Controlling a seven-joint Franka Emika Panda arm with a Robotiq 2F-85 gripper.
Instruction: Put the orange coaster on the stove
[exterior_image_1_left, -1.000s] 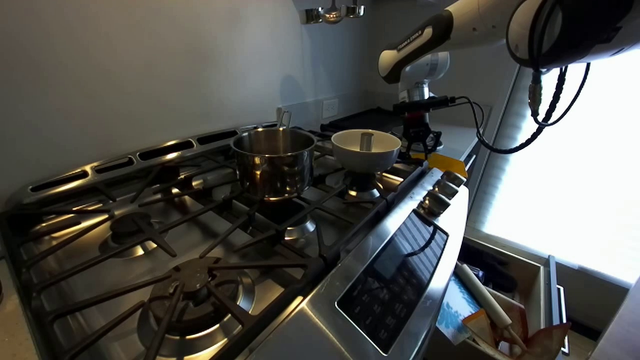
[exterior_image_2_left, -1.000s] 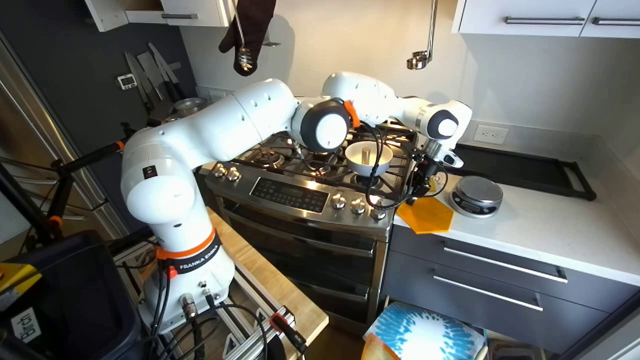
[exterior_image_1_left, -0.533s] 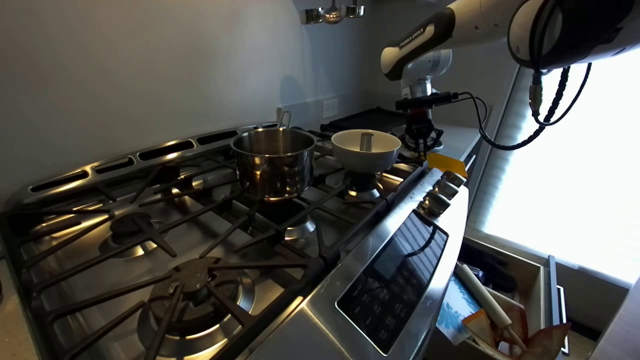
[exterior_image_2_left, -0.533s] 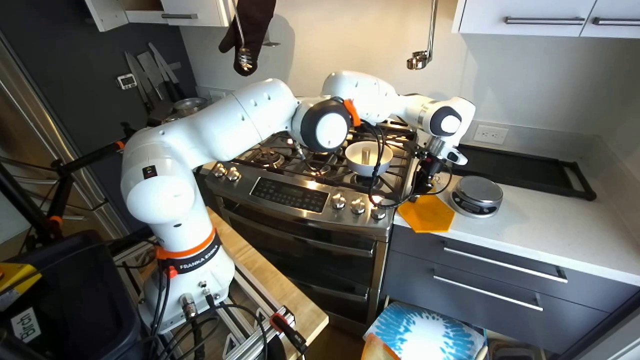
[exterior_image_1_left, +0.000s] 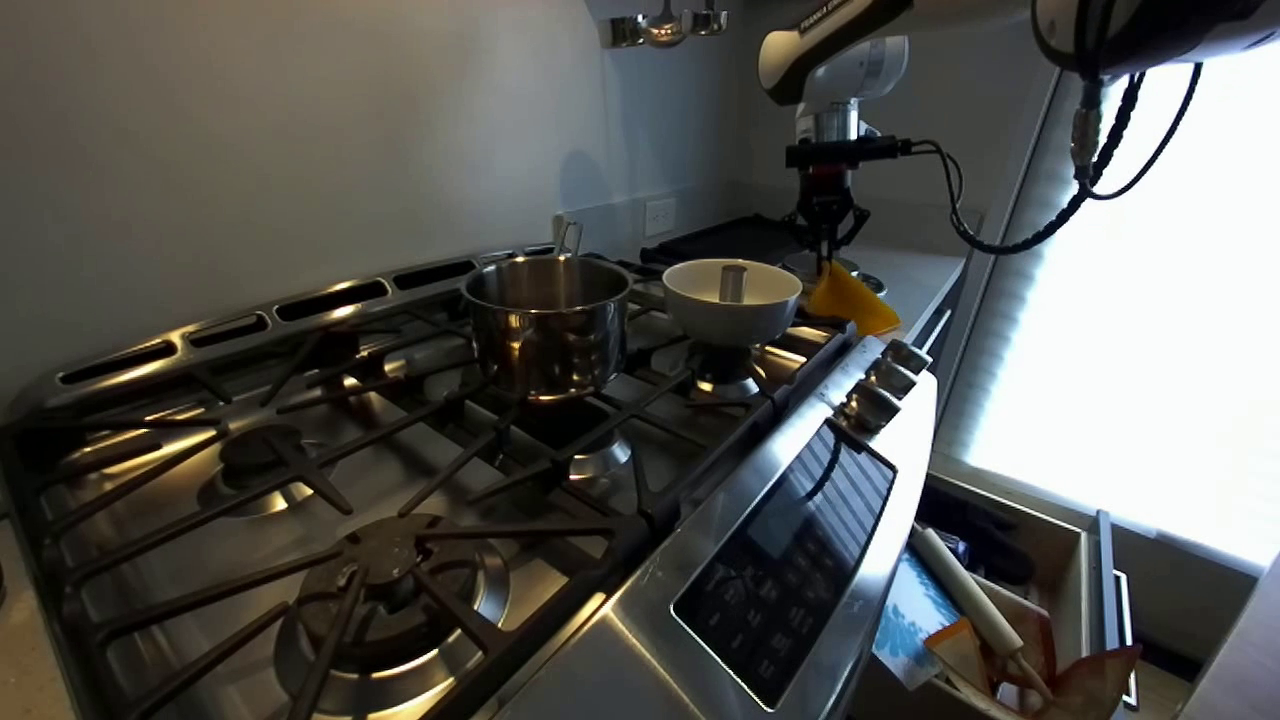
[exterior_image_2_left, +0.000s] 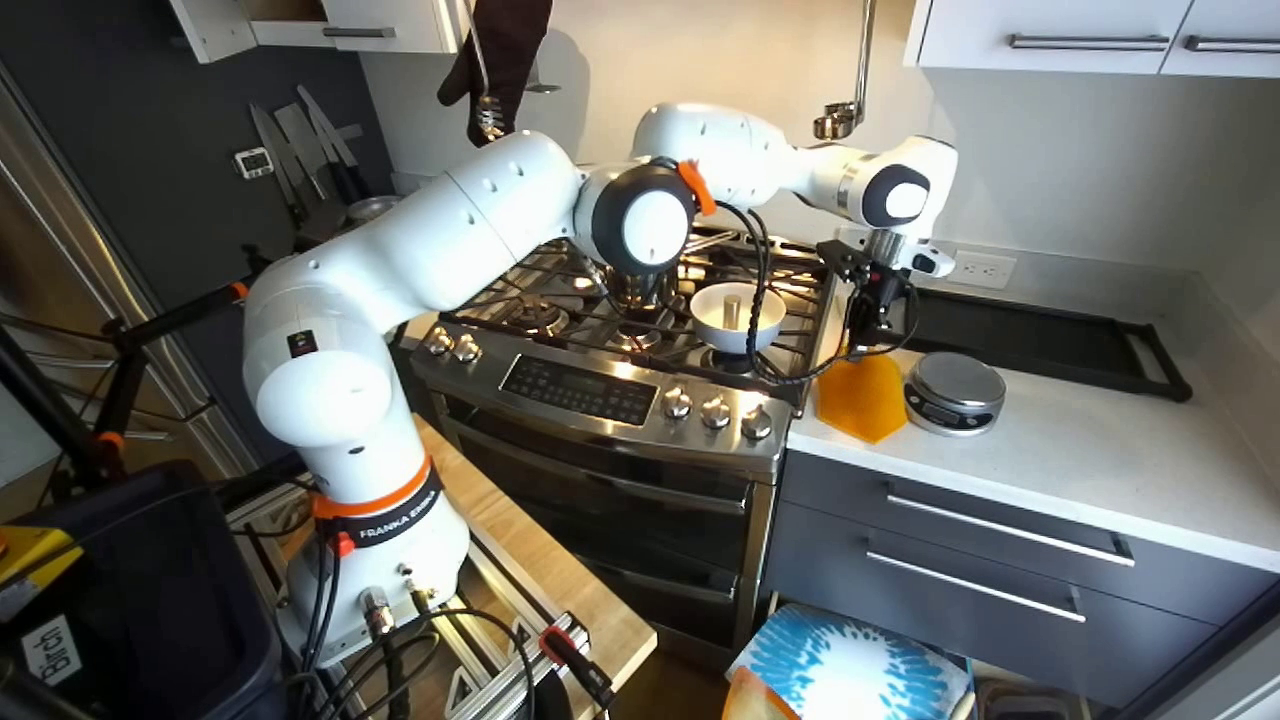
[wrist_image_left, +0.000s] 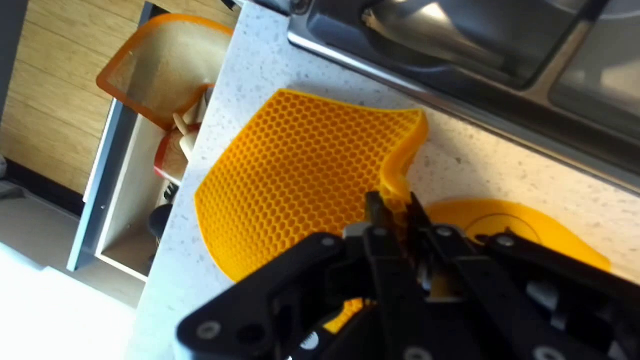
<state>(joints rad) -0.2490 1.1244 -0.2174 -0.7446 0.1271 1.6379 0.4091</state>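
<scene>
In an exterior view, the stove (exterior_image_1_left: 600, 640) fills the foreground, and I hang my gripper (exterior_image_1_left: 825, 262) past its end, over the counter (exterior_image_1_left: 920, 272) beside it. My gripper is pinched on the orange coaster (exterior_image_1_left: 852, 300), which droops, tilted, just beside the stove. On the stove stand a steel pot (exterior_image_1_left: 548, 335) and, nearer to my gripper, a white bowl (exterior_image_1_left: 730, 320) with a grey cylinder (exterior_image_1_left: 733, 284) in it.

In an exterior view, my white arm (exterior_image_2_left: 500, 225) reaches across the stove to past its end. The coaster hangs below my gripper; a kitchen scale (exterior_image_2_left: 957, 390) stands just beside it, on the side away from the stove. A black tray (exterior_image_2_left: 1030, 335) lies near the stove's back corner.

In the wrist view, one edge of the coaster is bunched and buckled between my fingertips (wrist_image_left: 373, 209), its honeycomb face spread over the counter, near the stove's steel edge. Whether any of it touches the counter I cannot tell. A yellow piece (wrist_image_left: 547, 232) marked with a circle lies beside the stove, partly hidden by my gripper.
</scene>
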